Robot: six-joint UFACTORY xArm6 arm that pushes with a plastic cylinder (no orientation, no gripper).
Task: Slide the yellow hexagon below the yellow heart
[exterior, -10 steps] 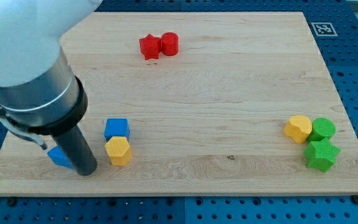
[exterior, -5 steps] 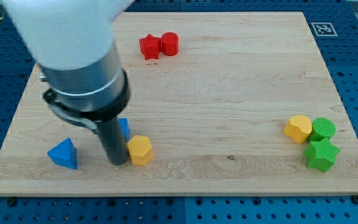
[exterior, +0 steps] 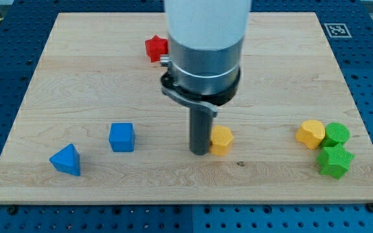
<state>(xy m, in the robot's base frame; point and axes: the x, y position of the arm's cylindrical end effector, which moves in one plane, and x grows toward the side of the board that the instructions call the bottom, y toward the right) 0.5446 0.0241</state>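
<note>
You are looking at the push step under way: my tip (exterior: 200, 153) is pressing against the view's left side of the yellow hexagon (exterior: 221, 140), which is sitting near the middle of the worktop (exterior: 96, 77). The yellow heart (exterior: 311, 134) is lying well off toward the view's right, touching the green blocks. There is no gripper on this rod, so nothing is being grasped. Next, I judge, you are needing a push rightward and slightly toward the view's bottom, ending under the heart without nudging the green star (exterior: 335, 161).
</note>
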